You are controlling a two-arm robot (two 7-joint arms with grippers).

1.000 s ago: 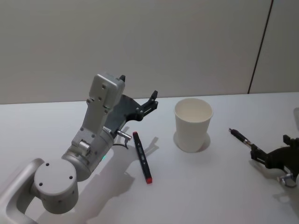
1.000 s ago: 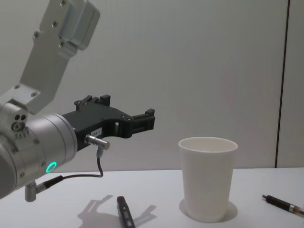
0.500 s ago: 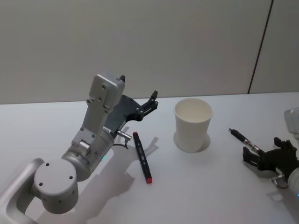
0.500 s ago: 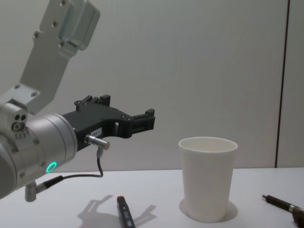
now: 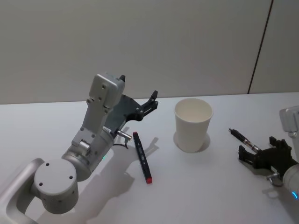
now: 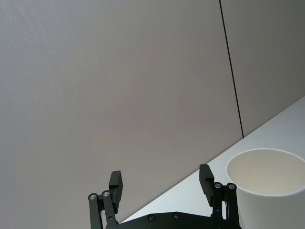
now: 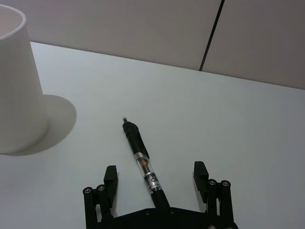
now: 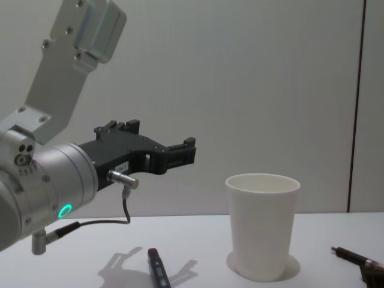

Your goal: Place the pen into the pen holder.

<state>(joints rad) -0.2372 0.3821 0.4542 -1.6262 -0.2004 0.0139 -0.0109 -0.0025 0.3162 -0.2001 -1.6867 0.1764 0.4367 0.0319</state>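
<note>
The pen (image 7: 141,160) lies flat on the white desk (image 5: 210,186), to the right of the pen holder (image 5: 193,124) and apart from it. The right hand (image 7: 155,171) sits low over the pen's rear end, open, with a finger on either side and neither touching the barrel. The pen holder stands upright. The left hand (image 6: 161,177) hangs above the desk left of it, open too, over a black marker with a red end (image 5: 142,157).

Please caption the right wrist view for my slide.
Open right gripper aimed at the pen lying on the table near the cup.
</note>
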